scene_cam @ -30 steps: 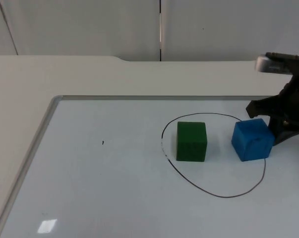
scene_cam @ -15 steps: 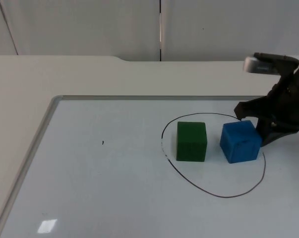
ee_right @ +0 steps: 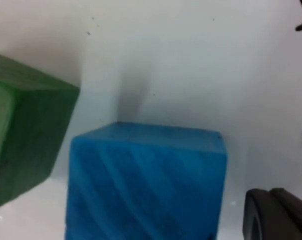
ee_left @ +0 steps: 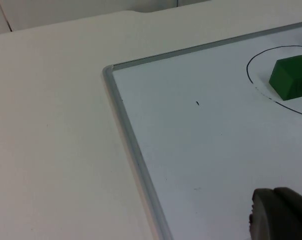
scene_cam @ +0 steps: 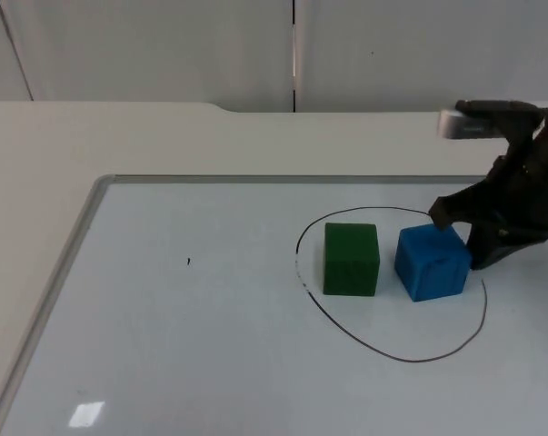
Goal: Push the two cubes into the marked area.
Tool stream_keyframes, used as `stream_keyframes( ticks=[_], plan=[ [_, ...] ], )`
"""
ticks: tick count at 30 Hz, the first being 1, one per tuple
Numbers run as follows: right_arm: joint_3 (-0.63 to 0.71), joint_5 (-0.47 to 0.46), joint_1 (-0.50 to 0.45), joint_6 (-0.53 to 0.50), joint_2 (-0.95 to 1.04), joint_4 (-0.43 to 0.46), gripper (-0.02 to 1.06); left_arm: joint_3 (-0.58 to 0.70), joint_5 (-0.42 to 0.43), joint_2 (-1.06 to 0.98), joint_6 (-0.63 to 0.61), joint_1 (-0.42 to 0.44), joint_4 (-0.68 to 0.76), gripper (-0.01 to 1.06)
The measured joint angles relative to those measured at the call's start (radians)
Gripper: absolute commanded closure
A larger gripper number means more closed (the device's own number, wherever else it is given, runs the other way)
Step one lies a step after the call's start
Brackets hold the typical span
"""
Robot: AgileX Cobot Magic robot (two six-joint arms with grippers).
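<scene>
Both cubes sit inside the drawn ring (scene_cam: 484,313): green cube (scene_cam: 351,259) centred, blue cube (scene_cam: 432,262) flanked by the right end effector (scene_cam: 469,239), fingers closed; left end effector (ee_left: 281,215) waits, also closed.

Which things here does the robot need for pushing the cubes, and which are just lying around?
For the job:
- blue cube, inside the circle, right gripper against its right side
- green cube, inside the circle
- drawn circle, the marked area
- whiteboard they sit on

Not part of it:
- tiny black mark on the whiteboard
- grey partition wall
</scene>
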Motion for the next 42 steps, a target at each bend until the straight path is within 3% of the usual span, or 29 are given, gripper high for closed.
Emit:
stream_keyframes(
  ticks=[8, 11, 29, 42],
  plan=[
    [0.0, 0.004, -0.027, 0.0, -0.136, -0.024, 1.04, 0.0, 0.0, 0.0, 0.0, 0.0, 0.0, 1.05],
    [0.0, 0.004, -0.03, 0.002, -0.282, -0.061, 1.04, 0.0, 0.0, 0.0, 0.0, 0.0, 0.0, 1.05],
    [0.008, -0.005, -0.03, -0.076, -0.771, -0.067, 1.04, 0.0, 0.0, 0.0, 0.0, 0.0, 0.022, 1.05],
    [0.283, -0.033, -0.03, -0.109, -1.022, -0.067, 1.04, 0.0, 0.0, 0.0, 0.0, 0.0, 0.022, 1.05]
  ],
)
